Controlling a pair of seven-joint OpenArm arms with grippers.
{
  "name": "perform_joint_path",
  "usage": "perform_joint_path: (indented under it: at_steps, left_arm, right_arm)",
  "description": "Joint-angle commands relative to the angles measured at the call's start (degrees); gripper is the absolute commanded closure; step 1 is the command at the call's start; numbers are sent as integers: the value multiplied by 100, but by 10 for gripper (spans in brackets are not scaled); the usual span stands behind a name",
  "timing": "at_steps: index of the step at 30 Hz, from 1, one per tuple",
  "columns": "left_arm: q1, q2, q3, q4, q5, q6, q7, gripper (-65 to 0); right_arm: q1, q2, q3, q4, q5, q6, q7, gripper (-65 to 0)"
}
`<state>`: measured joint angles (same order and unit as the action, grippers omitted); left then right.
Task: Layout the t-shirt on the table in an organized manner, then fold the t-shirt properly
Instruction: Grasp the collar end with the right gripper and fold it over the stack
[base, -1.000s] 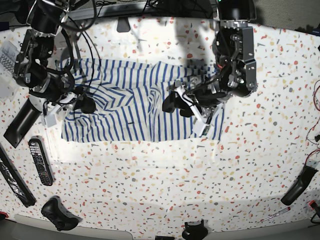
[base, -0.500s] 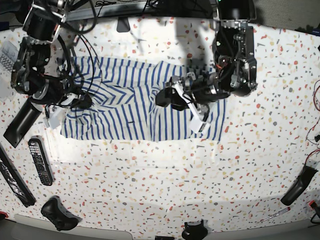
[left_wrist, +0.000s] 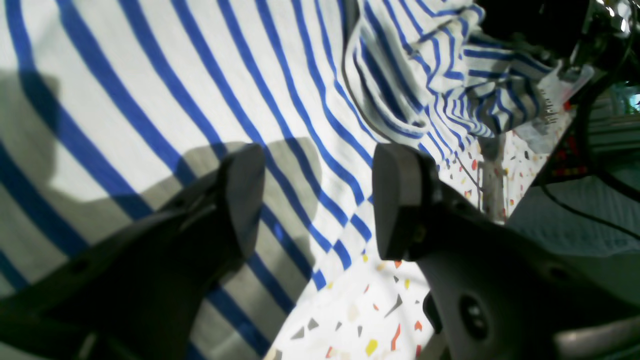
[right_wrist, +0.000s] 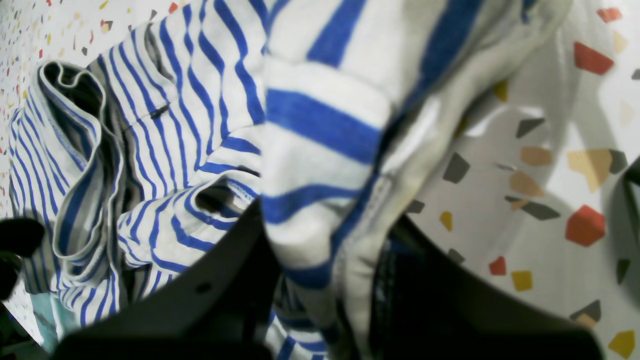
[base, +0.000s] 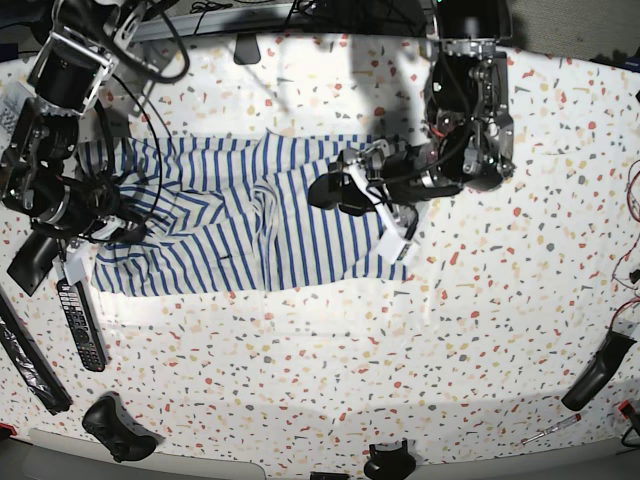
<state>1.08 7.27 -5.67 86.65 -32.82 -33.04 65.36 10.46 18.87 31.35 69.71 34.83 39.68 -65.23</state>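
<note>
right fingers: the right gripper (right_wrist: 320, 280) is clamped down on a bunched edge of the t-shirt (right_wrist: 165, 150); the striped cloth rides up between the dark fingers (right_wrist: 235, 280) and drapes over them, close to the lens.
left fingers: the left gripper (left_wrist: 315, 200) stands wide apart with nothing between the fingers (left_wrist: 240, 200), hovering well above flat striped cloth near its hem, with bare table (left_wrist: 360, 320) just past it.
shirt position: in the base view the t-shirt (base: 250, 225) lies across the upper middle of the table (base: 400, 380), its left end gathered at the right gripper (base: 120, 225), its right end under the left gripper (base: 350, 195).
risk, near: the right hold looks to be on a thick wad, likely more than one layer; a pull could drag the body along instead of spreading a sleeve.
risk, middle: creases and a folded-over flap mid-shirt may lock in if the cloth is tensioned from one end only.
risk, far: the empty left fingers give no anchor, so the whole garment may slide toward the remote (base: 80, 320) at the left edge.
change: since a second ago the right fingers have closed on the cloth, and the shirt has shifted leftward and stretched longer and flatter; the left arm still hovers over the right end.
</note>
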Motion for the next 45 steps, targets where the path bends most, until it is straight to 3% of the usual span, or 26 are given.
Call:
perform_joint_path:
  at_steps: [1,5,9,15,28,32,38,41,45]
  left_arm:
    - [24,114,15,109,-59,-107,-164,-313]
    - [466,111,15,109,487,-151,-682,-313]
    - [686,114,15,109,544,-151,-846,-313]
    - [573,114,15,109,625,-151,-977,-313]
    - [337,111,15,109,1696,-98,-1725,-313]
    - [271,114,15,109,1694,-81,-1731,-313]
    - [225,114,15,109,1696,-83,-1751,-313]
    - [225,114,15,109,1696,-83,-1751,-313]
    - [225,114,15,109,1696,-83,-1751,-313]
  right_arm:
    - [127,98,24,79,184,32,96,0]
    - [129,96,24,79,186,32,96,0]
    - [127,96,24,79,417,32,96,0]
    - [125,85,13,227,835,32,50,0]
    - [79,66,-46,962,1987,-85,20,0]
    - [79,63,-452,984,1987,-118,20,0]
    - [83,26,-1676,1141,2024,-175,22,0]
    - [83,-188,-2083,1438,1915,-236,22,0]
    - [83,-721,-2293,1987,1757,-313,22,0]
